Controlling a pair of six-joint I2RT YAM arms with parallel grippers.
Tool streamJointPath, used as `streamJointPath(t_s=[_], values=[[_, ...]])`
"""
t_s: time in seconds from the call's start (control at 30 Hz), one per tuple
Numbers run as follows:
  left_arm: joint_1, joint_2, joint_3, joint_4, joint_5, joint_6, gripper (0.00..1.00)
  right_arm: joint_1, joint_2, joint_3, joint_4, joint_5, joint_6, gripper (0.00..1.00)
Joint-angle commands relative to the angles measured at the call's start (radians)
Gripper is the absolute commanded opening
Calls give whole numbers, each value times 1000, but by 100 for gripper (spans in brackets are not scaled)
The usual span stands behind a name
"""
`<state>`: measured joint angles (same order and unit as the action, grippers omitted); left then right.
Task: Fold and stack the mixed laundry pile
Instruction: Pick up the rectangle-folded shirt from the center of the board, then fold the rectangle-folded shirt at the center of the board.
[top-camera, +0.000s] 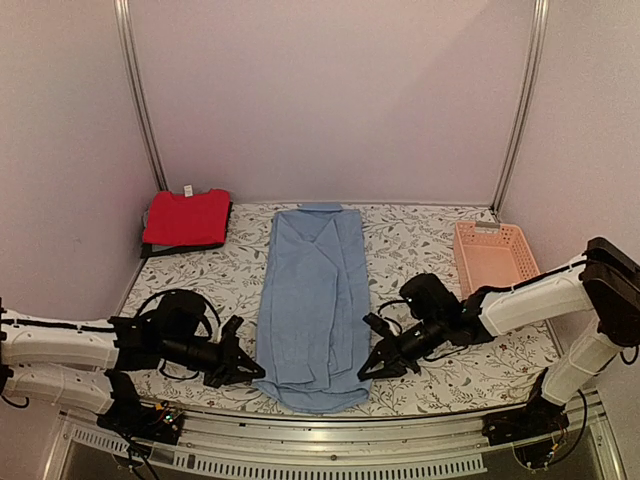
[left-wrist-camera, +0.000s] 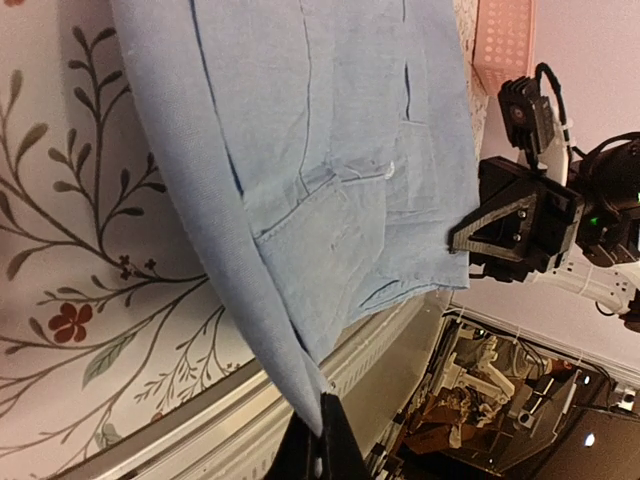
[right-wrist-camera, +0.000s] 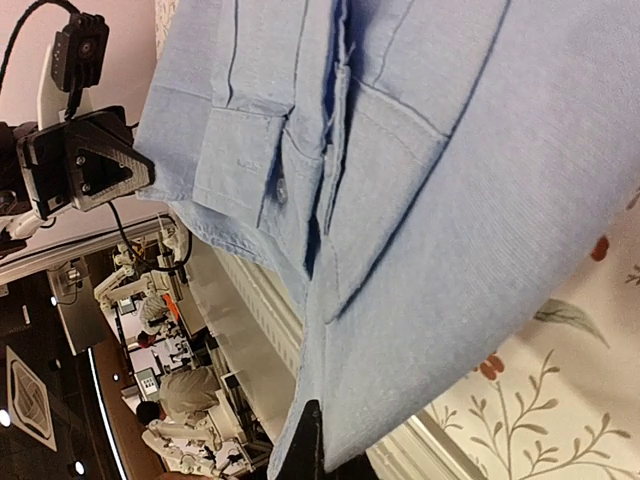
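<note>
We are mid-fold on the light blue shirt (top-camera: 312, 300), a long strip down the middle, with the red garment (top-camera: 187, 218) already folded at the far left; next we should carry the near hem toward the far end, both sides level. Our left gripper (top-camera: 252, 372) and right gripper (top-camera: 367, 371) are each clamped on a near hem corner.

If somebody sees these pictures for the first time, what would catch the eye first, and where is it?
The light blue shirt stands out first: it lies folded into a long strip down the middle of the floral tablecloth. The left gripper and the right gripper are shut on its side edges close to its near end. Next comes the red garment, folded in the far left corner, and the pink basket at the far right.
</note>
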<state>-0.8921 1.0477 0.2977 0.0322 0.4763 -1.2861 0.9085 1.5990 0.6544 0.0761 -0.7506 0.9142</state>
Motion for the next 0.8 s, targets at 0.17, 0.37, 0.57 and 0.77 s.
streamJointPath(t_s=[0.17, 0.37, 0.57, 0.77], values=[[77, -93, 88, -169, -2, -47, 0, -79, -96, 72, -75, -33, 13, 0], [278, 94, 292, -192, 73, 126, 0, -206, -25, 205, -125, -105, -38, 0], [427, 424, 565, -202, 138, 276, 0, -358, 138, 421, -173, -169, -109, 0], [515, 728, 821, -199, 193, 335, 0, -462, 407, 706, -250, -219, -192, 0]])
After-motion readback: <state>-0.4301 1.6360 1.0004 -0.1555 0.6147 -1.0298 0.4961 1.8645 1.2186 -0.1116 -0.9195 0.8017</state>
